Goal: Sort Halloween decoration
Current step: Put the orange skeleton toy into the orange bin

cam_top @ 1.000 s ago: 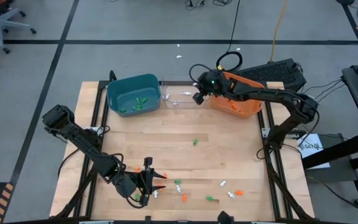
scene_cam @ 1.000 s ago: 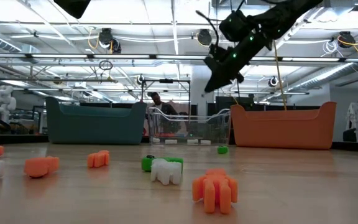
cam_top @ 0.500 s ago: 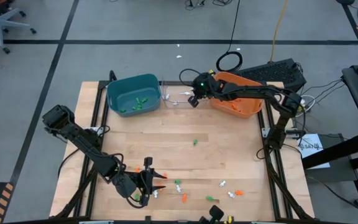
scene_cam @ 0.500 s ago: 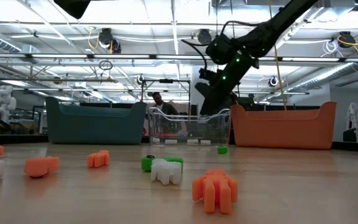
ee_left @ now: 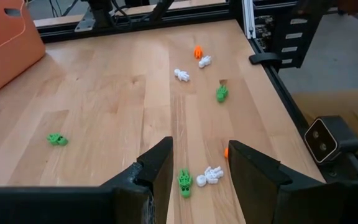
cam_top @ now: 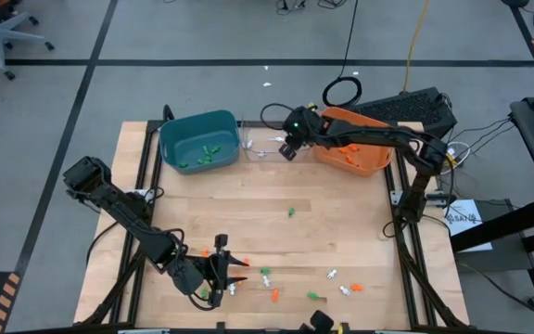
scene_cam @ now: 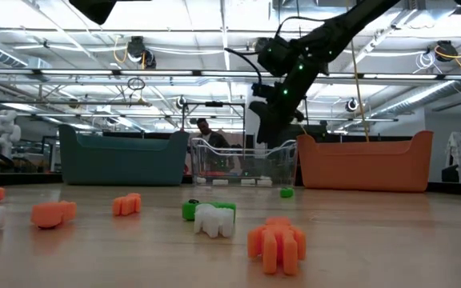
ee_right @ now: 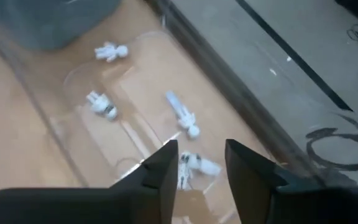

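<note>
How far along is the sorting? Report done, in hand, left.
Done: green trinkets lie in the teal bin, white ones in the clear bin. In hand: the right gripper, open, hovers over the clear bin. Left: loose trinkets on the table near the open left gripper.

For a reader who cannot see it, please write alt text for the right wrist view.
The right gripper, fingers apart, hangs over the clear bin, where several white trinkets lie on the bottom. A teal bin stands beside it.
</note>
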Controlling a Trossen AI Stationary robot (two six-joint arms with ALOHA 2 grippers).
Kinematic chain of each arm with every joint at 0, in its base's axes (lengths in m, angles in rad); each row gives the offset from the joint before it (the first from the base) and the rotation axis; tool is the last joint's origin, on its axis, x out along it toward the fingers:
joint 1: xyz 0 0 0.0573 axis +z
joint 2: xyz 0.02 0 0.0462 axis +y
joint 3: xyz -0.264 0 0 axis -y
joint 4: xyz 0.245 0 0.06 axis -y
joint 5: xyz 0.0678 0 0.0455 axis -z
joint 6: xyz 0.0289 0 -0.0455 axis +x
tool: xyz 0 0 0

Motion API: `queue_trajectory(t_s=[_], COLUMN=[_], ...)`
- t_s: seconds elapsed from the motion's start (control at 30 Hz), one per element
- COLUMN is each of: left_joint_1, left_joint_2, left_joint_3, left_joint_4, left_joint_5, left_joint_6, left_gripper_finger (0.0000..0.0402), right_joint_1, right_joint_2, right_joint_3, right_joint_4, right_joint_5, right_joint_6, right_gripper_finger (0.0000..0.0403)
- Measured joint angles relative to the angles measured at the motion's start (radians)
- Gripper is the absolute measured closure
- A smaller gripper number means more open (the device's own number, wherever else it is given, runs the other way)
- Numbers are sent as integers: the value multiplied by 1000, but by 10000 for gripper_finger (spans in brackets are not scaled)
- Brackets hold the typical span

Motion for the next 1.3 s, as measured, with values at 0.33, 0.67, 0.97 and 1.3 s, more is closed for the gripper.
queue_trajectory(t_s=[0.33,0.67,0.97,1.3], left_joint_1=[-3,-54,-99,-95], left_joint_2=[0,67,85,70], left_joint_3=[0,-1,-1,0], left_joint_4=[-12,-52,-62,-469], left_joint_5=[0,32,66,41], left_joint_6=[-2,-2,-44,-707], left_gripper_finger=[249,263,303,311], right_joint_1=[189,648,973,1099], right_joint_2=[-220,-329,-327,-327], right_joint_3=[24,-80,-344,-513], right_joint_4=[-224,-304,2,195], right_joint_5=[-8,2,37,154], right_joint_6=[7,118,160,275], right_gripper_finger=[269,269,269,269])
